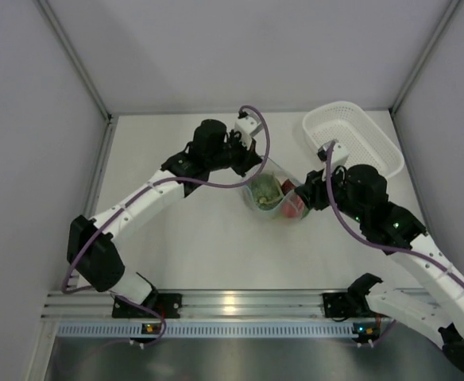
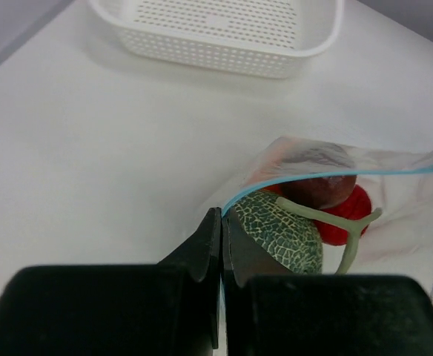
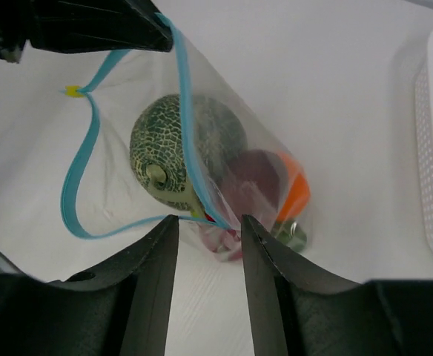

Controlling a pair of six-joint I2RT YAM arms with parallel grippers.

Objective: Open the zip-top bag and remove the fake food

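The zip-top bag [image 1: 270, 194] hangs from my left gripper above mid-table with its mouth spread open. My left gripper [image 2: 222, 213] is shut on the bag's light blue zip strip [image 2: 291, 182] at the far rim. My right gripper [image 3: 209, 220] stands open at the near rim, and the strip [image 3: 72, 193] runs past its fingertips without being pinched. Fake food sits inside: a netted green melon [image 3: 179, 148] with its stem, a dark red piece [image 3: 257, 178], an orange ball [image 3: 294, 194] and a red ball [image 2: 354, 211]. From above, the left gripper [image 1: 256, 163] and right gripper [image 1: 305, 196] flank the bag.
A white perforated basket [image 1: 351, 139] stands at the back right, close behind the right arm, and shows in the left wrist view [image 2: 216, 33]. Grey walls close in the table on three sides. Both arms reach inward to the middle.
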